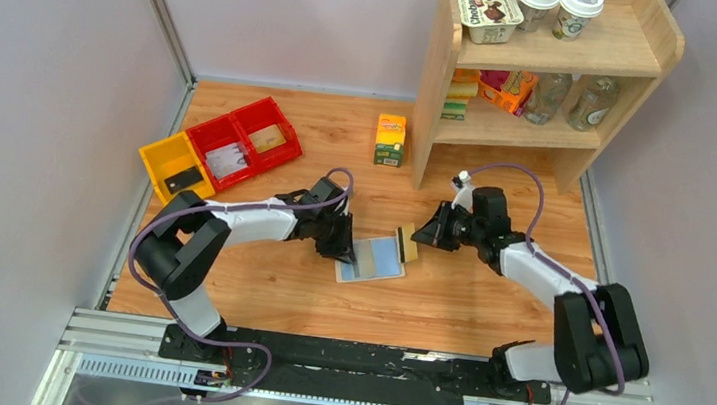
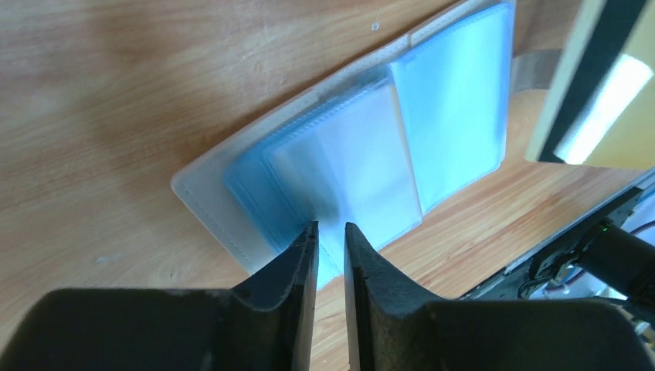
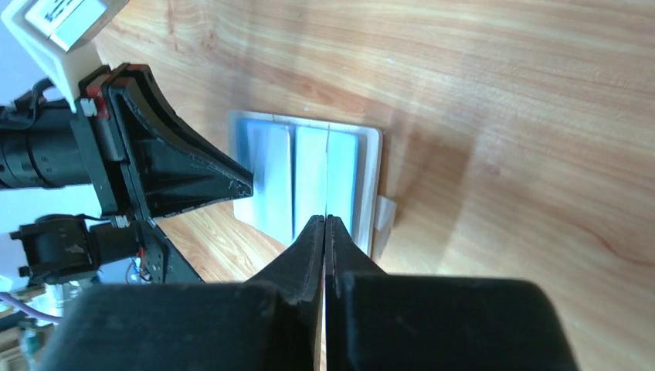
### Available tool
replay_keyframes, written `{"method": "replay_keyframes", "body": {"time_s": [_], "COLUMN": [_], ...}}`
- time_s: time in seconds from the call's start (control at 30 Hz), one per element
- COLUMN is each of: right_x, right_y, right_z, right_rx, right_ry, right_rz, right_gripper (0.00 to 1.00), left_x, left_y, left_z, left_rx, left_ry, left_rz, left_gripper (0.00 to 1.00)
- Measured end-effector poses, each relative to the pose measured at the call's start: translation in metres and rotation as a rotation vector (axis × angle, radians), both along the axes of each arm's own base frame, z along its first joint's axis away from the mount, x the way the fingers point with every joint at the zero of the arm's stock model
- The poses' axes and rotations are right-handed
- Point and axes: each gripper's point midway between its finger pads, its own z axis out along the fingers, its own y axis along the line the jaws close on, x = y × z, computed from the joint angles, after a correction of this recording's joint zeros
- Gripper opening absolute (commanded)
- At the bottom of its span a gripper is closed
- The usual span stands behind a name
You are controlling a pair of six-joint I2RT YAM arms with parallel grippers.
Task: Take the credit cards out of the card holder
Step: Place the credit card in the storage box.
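From above you see the card holder (image 1: 371, 261) spread flat on the table (image 1: 464, 309), well apart from the shelf (image 1: 435, 90), while the left wrist shows the left gripper (image 2: 330, 232) slightly parted over its edge and the striped credit card (image 2: 591, 85) raised, clenched by the right gripper (image 3: 324, 224).

The card holder (image 1: 371, 260) lies spread open and flat on the wooden table (image 1: 484, 306), its light blue clear sleeves facing up inside a pale beige border, a small tab (image 3: 384, 219) sticking out from one edge. One credit card (image 1: 407, 247), tan with a dark stripe, stands tilted above the holder's right edge, pinched in the right gripper (image 1: 418, 240). A dark card (image 1: 181, 182) lies in the yellow bin (image 1: 153, 156), and a grey card (image 1: 227, 160) and a tan card (image 1: 268, 138) lie in the red bins (image 1: 282, 122).
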Motion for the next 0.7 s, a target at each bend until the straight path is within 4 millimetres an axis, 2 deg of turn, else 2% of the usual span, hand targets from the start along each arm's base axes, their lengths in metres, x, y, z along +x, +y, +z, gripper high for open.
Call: {"method": "replay_keyframes", "body": {"time_s": [0.07,0.17,0.27,0.3,0.37,0.43,0.53,0.63,0.7], "right_x": [-0.006,-0.016,-0.024,-0.025,-0.031,-0.038,-0.049,-0.06,-0.067], "right_y": [-0.002,0.0,0.007,0.01,0.02,0.032,0.049,0.062,0.07], "right_z": [0.011,0.026,0.041,0.047,0.06,0.073,0.088,0.094,0.096], "right_rx": [-0.044,-0.107,-0.172,-0.198,-0.247,-0.284,-0.348,-0.419,-0.468], "right_ry": [-0.051,-0.124,-0.208,-0.245,-0.325,-0.409,-0.536,-0.64,-0.705], "right_rz": [-0.001,0.018,0.051,0.062,0.098,0.139,0.192,0.24,0.27], "right_gripper": [0.0,0.0,0.0,0.0,0.0,0.0,0.0,0.0,0.0], "left_x": [-0.003,-0.005,0.005,0.01,0.019,0.025,0.028,0.026,0.024], "left_y": [0.005,0.01,0.011,0.012,0.015,0.023,0.032,0.034,0.034], "left_z": [0.004,0.018,0.051,0.065,0.091,0.118,0.149,0.167,0.173], "left_rx": [0.018,0.028,-0.01,-0.034,-0.08,-0.126,-0.172,-0.202,-0.217], "left_ry": [0.002,0.0,-0.048,-0.07,-0.11,-0.15,-0.18,-0.179,-0.162], "left_rz": [0.008,0.017,0.044,0.058,0.098,0.143,0.203,0.24,0.266], "left_gripper": [0.41,0.52,0.62,0.62,0.72,0.73,0.73,0.73,0.73]}}
